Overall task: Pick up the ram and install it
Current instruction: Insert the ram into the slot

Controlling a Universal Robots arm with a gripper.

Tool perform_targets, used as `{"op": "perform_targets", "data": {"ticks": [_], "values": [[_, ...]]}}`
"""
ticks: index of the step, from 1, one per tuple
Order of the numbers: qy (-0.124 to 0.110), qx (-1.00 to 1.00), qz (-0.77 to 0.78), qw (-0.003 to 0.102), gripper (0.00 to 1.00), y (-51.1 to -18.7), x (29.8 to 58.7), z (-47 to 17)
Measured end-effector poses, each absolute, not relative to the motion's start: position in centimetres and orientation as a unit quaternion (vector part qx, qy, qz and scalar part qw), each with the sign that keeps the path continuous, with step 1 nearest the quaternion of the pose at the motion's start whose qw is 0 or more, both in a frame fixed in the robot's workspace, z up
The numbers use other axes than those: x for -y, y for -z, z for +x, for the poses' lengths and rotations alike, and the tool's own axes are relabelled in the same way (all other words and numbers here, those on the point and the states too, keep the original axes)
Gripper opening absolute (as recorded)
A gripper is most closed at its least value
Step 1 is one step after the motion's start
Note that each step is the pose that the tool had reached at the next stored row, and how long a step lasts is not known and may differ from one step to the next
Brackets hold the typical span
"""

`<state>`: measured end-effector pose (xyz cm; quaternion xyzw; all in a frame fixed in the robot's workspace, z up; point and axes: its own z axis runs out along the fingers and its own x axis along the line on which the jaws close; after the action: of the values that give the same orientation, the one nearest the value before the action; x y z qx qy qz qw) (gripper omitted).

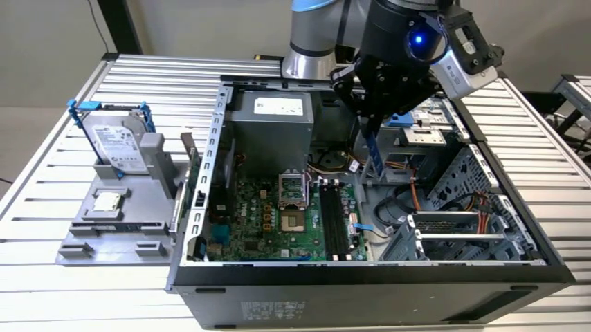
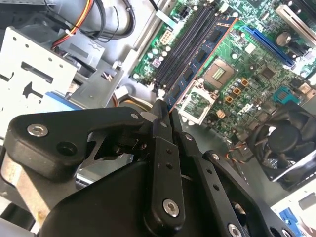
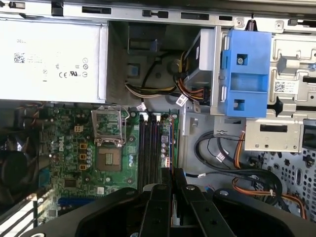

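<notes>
The gripper (image 1: 369, 123) is clamped on the upper end of the ram (image 1: 375, 158), which hangs lengthwise, nearly upright, inside the open case (image 1: 369, 297), its free end low beside the motherboard's black slots (image 1: 334, 220).

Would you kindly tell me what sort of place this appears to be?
Probably a robotics lab bench for computer assembly: an open desktop case lies on a slatted metal table, a hard drive stands in a grey fixture, and the gripper holds the ram.
</notes>
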<state>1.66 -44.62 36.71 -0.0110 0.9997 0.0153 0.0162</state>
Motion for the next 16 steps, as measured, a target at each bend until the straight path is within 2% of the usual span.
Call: {"op": "perform_targets", "data": {"ticks": [16], "values": [[-0.015, -1.000, -0.007, 0.016, 0.00, -35.2, 44.6, 1.7]]}}
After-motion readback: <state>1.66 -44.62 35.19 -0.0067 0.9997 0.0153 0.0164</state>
